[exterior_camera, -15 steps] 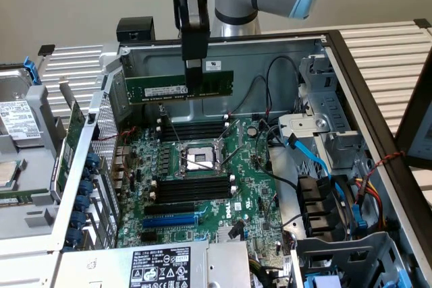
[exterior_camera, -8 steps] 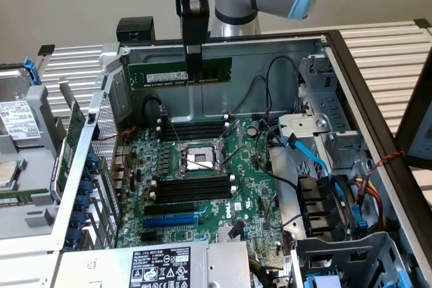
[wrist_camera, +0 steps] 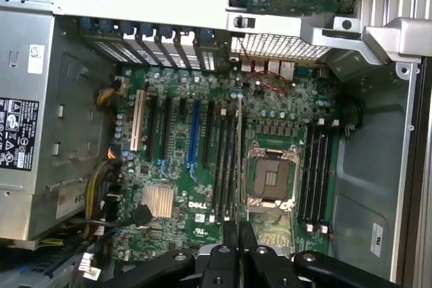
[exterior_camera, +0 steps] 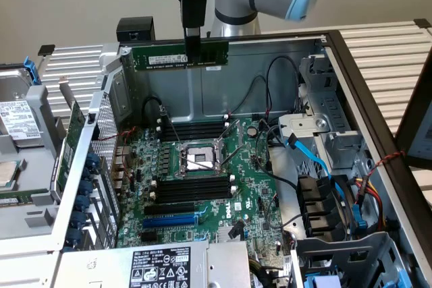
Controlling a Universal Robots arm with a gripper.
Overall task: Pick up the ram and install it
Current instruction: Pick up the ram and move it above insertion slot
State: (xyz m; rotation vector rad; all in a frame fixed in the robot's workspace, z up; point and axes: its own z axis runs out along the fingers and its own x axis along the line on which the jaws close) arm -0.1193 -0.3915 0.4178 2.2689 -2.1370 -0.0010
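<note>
The ram (exterior_camera: 162, 56), a long thin green stick with a white label, hangs level and on edge above the open computer case, near its back wall. My gripper (exterior_camera: 193, 46) comes down from above and is shut on the ram's upper edge, right of its middle. In the wrist view the ram (wrist_camera: 239, 153) shows edge-on as a thin line running out from my gripper (wrist_camera: 239, 233), above the motherboard (wrist_camera: 182, 187). Black memory slots (exterior_camera: 192, 189) (wrist_camera: 221, 160) lie on both sides of the CPU socket (exterior_camera: 196, 160) (wrist_camera: 273, 179); the far slots (exterior_camera: 192, 129) are below the ram.
A power supply (exterior_camera: 162, 266) stands at the case's near end. Blue and black cables (exterior_camera: 312, 158) and drive bays crowd the exterior view's right. A larger green card (exterior_camera: 71, 145) stands by the rear bracket wall at the left. A drive (exterior_camera: 17, 116) lies outside the case.
</note>
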